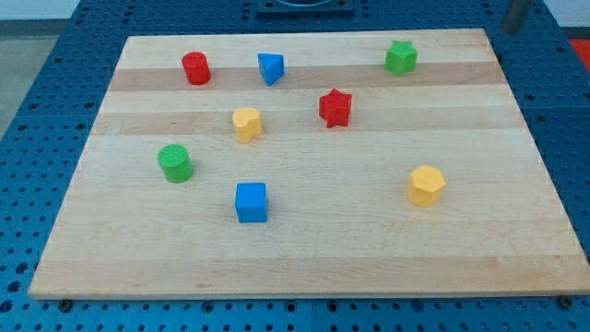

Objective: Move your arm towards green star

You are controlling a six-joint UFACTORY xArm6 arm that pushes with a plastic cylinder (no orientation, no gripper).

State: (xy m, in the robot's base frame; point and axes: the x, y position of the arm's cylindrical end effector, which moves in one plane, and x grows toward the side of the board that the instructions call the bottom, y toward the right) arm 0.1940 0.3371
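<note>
The green star [401, 57] sits near the top right of the wooden board [369, 249]. Only a short blurred stretch of my rod shows at the view's top right corner, beyond the board's top edge. My tip [508, 30] is to the right of the green star and slightly above it, well apart from it and touching no block.
A red cylinder [195, 68] and a blue triangular block [270, 67] sit at top left. A red star [336, 107] and a yellow block [246, 123] sit mid-board. A green cylinder [174, 162], a blue cube [251, 202] and a yellow hexagon [426, 184] lie lower.
</note>
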